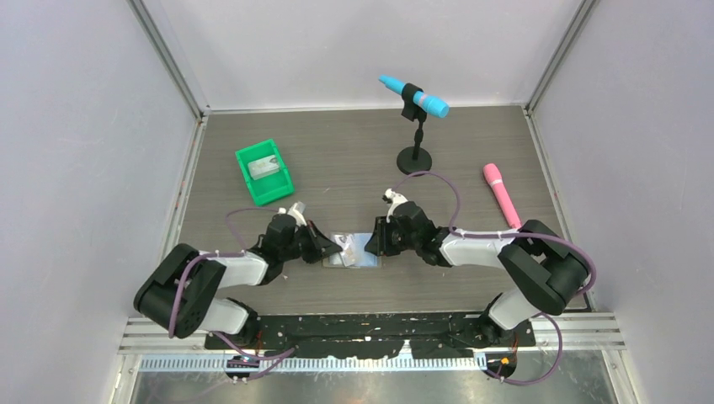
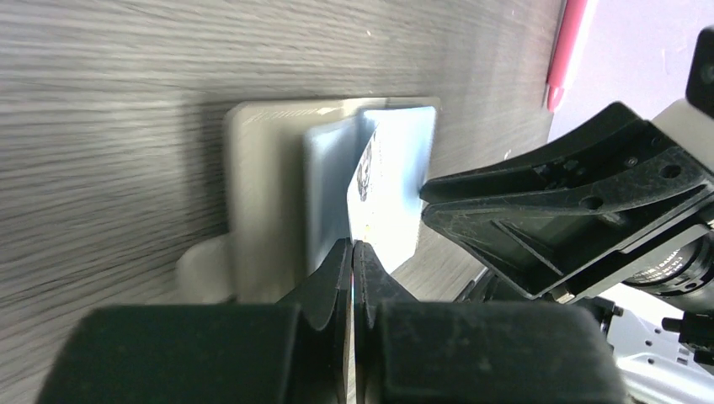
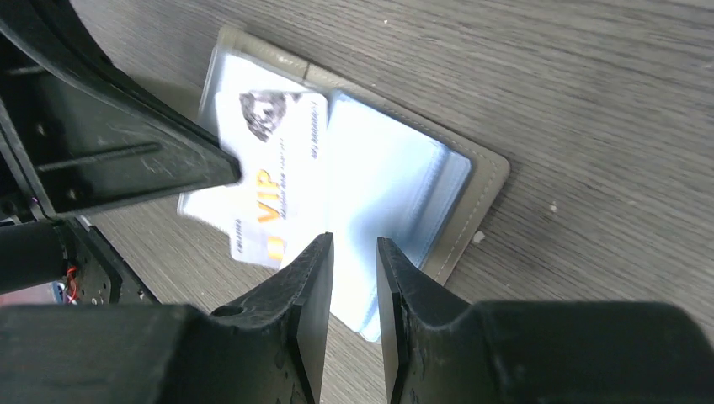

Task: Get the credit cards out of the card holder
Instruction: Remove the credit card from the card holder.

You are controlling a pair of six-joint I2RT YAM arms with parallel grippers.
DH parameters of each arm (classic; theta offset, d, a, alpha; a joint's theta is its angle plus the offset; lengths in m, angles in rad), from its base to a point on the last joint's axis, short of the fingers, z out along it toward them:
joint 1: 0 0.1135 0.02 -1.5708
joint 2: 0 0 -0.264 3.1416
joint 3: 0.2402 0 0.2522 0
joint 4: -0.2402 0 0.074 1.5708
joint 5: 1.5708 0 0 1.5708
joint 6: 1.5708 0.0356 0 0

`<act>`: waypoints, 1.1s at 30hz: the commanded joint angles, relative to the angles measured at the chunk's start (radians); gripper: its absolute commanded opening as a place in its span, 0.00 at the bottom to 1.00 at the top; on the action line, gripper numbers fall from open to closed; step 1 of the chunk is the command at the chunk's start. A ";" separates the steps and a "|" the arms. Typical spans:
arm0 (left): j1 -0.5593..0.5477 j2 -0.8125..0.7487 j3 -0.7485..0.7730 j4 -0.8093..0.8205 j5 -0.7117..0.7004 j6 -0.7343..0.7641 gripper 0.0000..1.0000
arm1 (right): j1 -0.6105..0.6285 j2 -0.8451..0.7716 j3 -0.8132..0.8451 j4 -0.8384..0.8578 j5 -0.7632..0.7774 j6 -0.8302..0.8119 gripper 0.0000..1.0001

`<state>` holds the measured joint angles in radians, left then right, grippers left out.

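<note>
The card holder [image 1: 360, 252] lies open on the table between my two grippers, grey outside [image 2: 261, 194] with pale blue pockets [image 3: 396, 177]. A whitish credit card [image 3: 269, 168] with "VIP" print sticks partly out of a pocket toward the left arm. My left gripper [image 2: 352, 246] is shut on this card's edge [image 2: 370, 189]; it also shows in the top view [image 1: 330, 251]. My right gripper [image 3: 354, 240] is open a narrow gap with nothing between the jaws, just above the blue pockets, and shows in the top view [image 1: 376, 240]. Other cards are not visible.
A green bin [image 1: 278, 181] with a grey item inside stands at the back left. A blue microphone [image 1: 414, 97] on a black stand [image 1: 414, 158] is at the back centre. A pink microphone [image 1: 502, 194] lies at the right.
</note>
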<state>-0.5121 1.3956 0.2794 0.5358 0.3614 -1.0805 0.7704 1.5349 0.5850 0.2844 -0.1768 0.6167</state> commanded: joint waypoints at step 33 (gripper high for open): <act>-0.024 -0.526 0.268 -0.625 0.429 0.369 0.00 | -0.120 -0.200 0.247 -0.233 -0.730 -0.365 0.56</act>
<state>-0.5297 0.8646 0.5037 -0.1394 0.7315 -0.6987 0.6506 1.2957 0.7830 0.0227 -0.8158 0.2493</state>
